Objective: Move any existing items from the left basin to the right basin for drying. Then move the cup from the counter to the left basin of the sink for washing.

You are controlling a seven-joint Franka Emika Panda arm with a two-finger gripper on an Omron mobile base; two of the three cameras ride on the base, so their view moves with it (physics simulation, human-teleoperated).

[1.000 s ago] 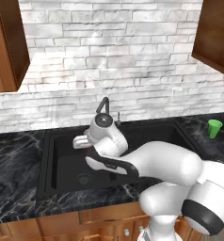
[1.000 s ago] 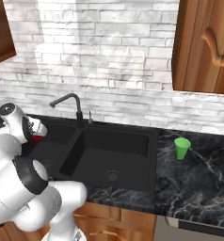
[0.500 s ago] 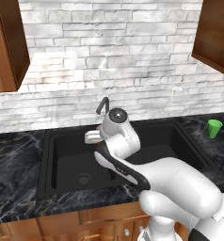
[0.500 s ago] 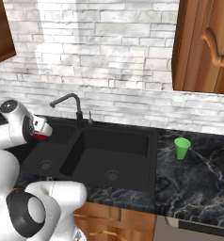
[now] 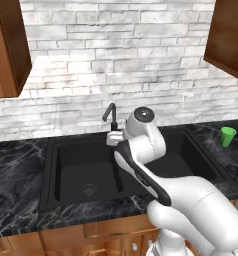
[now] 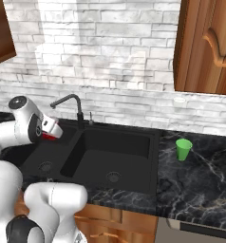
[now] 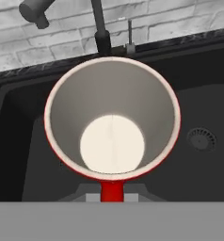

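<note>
My gripper (image 6: 51,130) is shut on the small red cup (image 6: 50,129) and holds it in the air over the black sink, beside the faucet (image 6: 69,102). In the hand view the cup (image 7: 112,120) faces me mouth-on with its white inside bare, clamped at its red handle by the gripper (image 7: 112,194). It hangs above the left basin (image 6: 41,156), close to the ridge before the right basin (image 6: 119,159). From the left base view the hand (image 5: 114,138) hides the cup. The green cup (image 6: 183,149) stands upright on the marble counter (image 6: 205,180) to the right of the sink.
The curved faucet (image 5: 110,116) rises at the back of the sink, just behind the hand. Round drains lie in the left basin (image 5: 88,189) and in the right basin (image 6: 113,177). Wooden cabinets (image 6: 207,45) hang above the counter on the right.
The hand has carried the red cup to the right and slightly up, from over the left basin toward the ridge by the faucet. The green cup has not moved.
</note>
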